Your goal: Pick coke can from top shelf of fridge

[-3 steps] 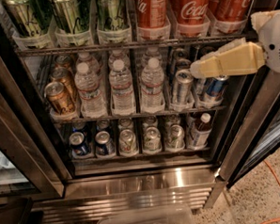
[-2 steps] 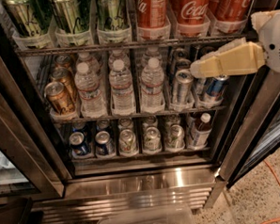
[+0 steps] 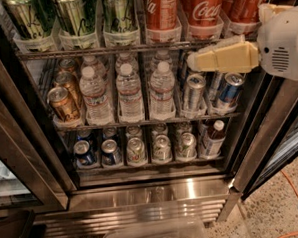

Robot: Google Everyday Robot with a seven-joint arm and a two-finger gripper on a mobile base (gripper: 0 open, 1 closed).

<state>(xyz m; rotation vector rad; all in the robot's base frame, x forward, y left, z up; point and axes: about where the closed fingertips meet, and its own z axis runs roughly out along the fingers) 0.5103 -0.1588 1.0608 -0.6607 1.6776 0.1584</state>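
The gripper [image 3: 192, 62] has crept slightly toward 10 o'clock, hanging at 2 o'clock just under the top shelf [image 3: 110, 50]; it is fully open, and it carries nothing. The coke can [image 3: 202, 10] stands untouched at 1 o'clock on that shelf, so the whole grasp remains. Tight room: shelf edge above, silver cans [image 3: 192, 91] below, fridge [image 3: 143, 194] frame at 3 o'clock
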